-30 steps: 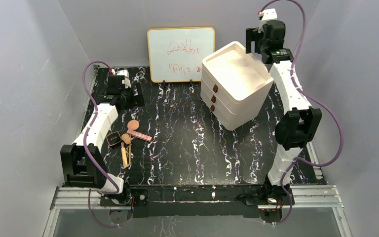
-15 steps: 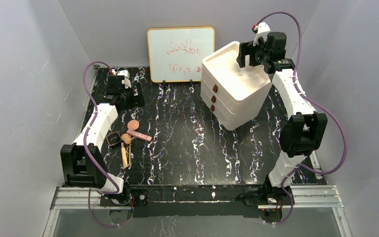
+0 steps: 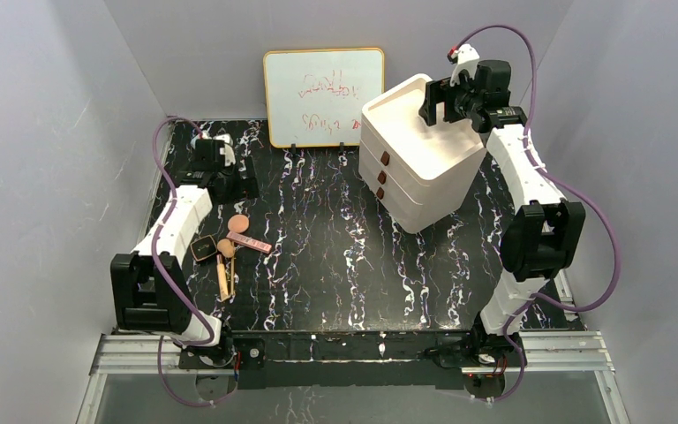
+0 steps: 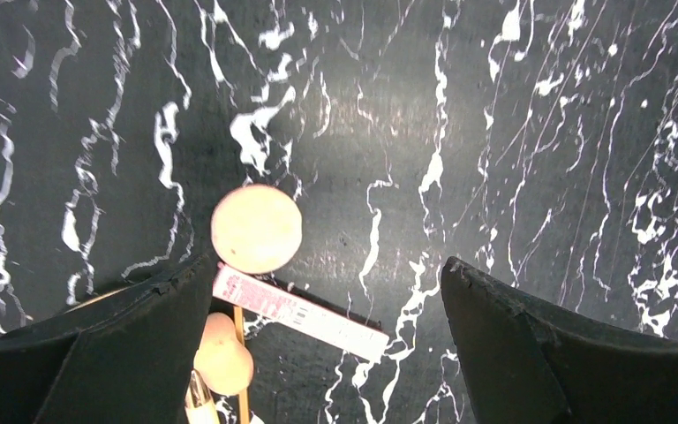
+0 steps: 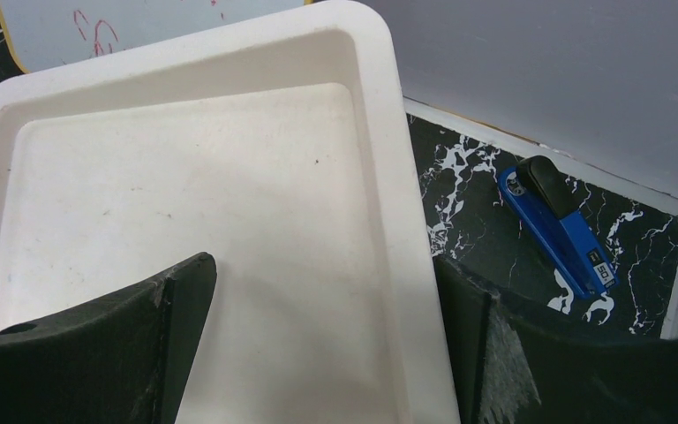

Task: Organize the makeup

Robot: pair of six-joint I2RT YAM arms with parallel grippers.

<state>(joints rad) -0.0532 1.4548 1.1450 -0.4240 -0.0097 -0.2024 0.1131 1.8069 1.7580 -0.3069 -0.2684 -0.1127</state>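
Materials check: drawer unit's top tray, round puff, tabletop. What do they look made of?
Top tray: off-white, matte, moulded rounded corners; likely plastic.
Round puff: peach, matte, no shine; probably foam or sponge.
Tabletop: black with white veins, faint glare; marble look, possibly printed laminate rather than stone.

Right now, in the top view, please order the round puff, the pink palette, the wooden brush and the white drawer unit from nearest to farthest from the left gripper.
From the left gripper:
1. round puff, just toward the near edge.
2. pink palette, right past the puff.
3. wooden brush, closer to the arm bases.
4. white drawer unit, far right side.
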